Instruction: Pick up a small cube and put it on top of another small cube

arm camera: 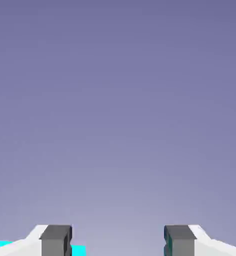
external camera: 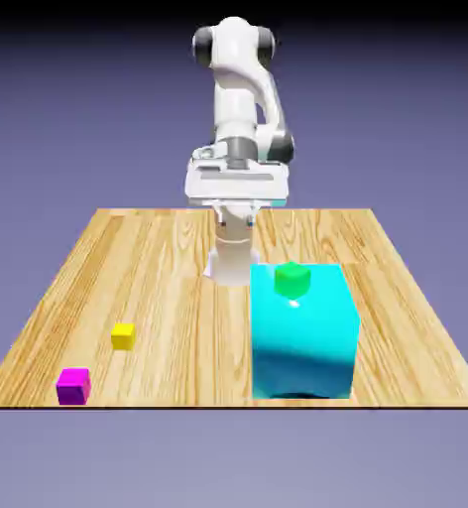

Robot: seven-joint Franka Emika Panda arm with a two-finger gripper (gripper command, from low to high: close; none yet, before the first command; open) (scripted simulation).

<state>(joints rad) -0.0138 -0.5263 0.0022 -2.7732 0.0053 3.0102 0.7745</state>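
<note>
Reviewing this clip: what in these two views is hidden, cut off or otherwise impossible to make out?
- Exterior view: the gripper's fingertips are not clearly made out against the robot's white base behind them.
- Exterior view: the far and right faces of the big cyan block are turned away.
- Hand view: only backdrop, the open gripper and a cyan sliver; the small magenta-purple cube, small green cube and small yellow cube fall outside it.

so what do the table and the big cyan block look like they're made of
Table: looks like pale wood planks, matte, with grain lines showing. Big cyan block: smooth and glossy, perhaps plastic, with a bright highlight on top near the green cube; being rendered, that's a guess.
</note>
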